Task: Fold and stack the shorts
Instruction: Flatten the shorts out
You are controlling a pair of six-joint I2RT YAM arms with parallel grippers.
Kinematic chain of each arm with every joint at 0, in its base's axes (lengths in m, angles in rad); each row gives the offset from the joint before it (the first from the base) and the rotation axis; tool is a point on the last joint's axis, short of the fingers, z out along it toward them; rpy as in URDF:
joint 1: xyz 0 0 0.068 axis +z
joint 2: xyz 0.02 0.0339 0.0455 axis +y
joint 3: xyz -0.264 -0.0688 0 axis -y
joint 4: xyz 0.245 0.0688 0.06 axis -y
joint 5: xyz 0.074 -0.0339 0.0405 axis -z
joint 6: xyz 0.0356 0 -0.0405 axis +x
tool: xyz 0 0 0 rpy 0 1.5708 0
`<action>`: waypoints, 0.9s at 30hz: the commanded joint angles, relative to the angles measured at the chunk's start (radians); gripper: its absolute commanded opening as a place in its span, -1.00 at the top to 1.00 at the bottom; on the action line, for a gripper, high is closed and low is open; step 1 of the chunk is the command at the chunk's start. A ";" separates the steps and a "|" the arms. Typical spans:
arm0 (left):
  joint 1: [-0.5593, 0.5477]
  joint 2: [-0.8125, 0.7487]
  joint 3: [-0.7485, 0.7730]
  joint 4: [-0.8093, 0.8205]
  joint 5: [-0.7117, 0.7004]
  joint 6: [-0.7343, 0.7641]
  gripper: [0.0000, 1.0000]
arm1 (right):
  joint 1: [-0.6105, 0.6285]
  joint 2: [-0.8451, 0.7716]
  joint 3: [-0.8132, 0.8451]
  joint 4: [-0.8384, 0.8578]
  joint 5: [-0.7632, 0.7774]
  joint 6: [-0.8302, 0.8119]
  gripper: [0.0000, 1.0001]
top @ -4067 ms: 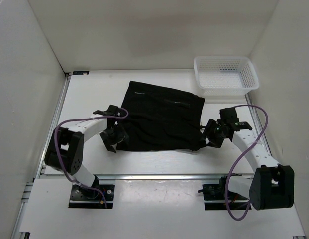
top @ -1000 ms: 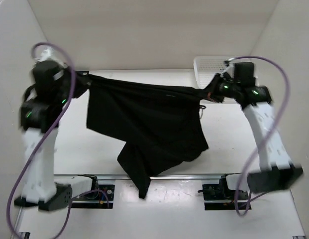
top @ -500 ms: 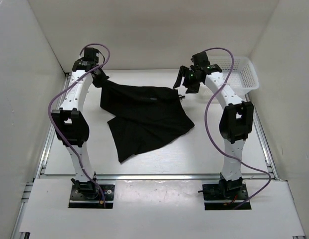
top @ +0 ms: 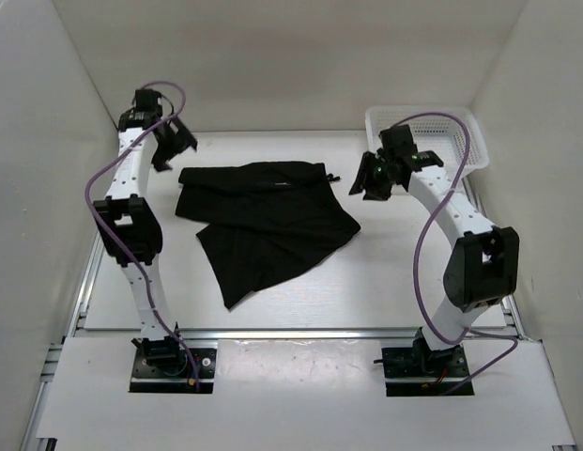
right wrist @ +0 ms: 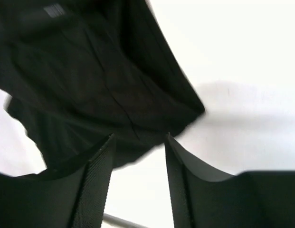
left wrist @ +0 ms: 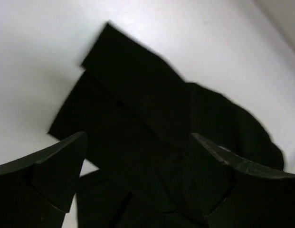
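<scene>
My left claw [top: 167,150] hung above the far left end of the black shorts [top: 268,221]. Its two fingers were spread wide with nothing in them. My right claw [top: 371,178] hung by the far right end, with its fingers partly apart and nothing between them either. I think both were up at the ends so the cloth could lie by itself on the white table [top: 413,272].

The shorts lay in the far middle, between my arms, apart from the white mesh basket [top: 469,141] (it sat in the far right corner). The far part was doubled over like a long band. A crooked flap stuck out toward the near left. It looked messy, so I guess more folding was needed.
</scene>
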 commanded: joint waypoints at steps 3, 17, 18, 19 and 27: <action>-0.004 -0.425 -0.489 0.030 0.023 0.021 -0.56 | 0.005 -0.059 -0.202 0.039 -0.053 -0.013 0.00; -0.408 -0.831 -1.404 0.182 0.195 -0.265 -0.89 | -0.037 0.088 -0.331 0.213 -0.237 0.042 -0.43; -0.424 -0.820 -1.415 0.194 0.195 -0.274 -0.92 | -0.037 0.103 -0.319 0.213 -0.237 0.042 -0.43; -0.438 -0.808 -1.415 0.206 0.195 -0.274 -0.92 | -0.037 0.128 -0.318 0.213 -0.228 0.042 -0.43; -0.544 -0.597 -1.440 0.302 0.158 -0.317 -0.31 | -0.037 0.196 -0.268 0.269 -0.228 0.073 0.09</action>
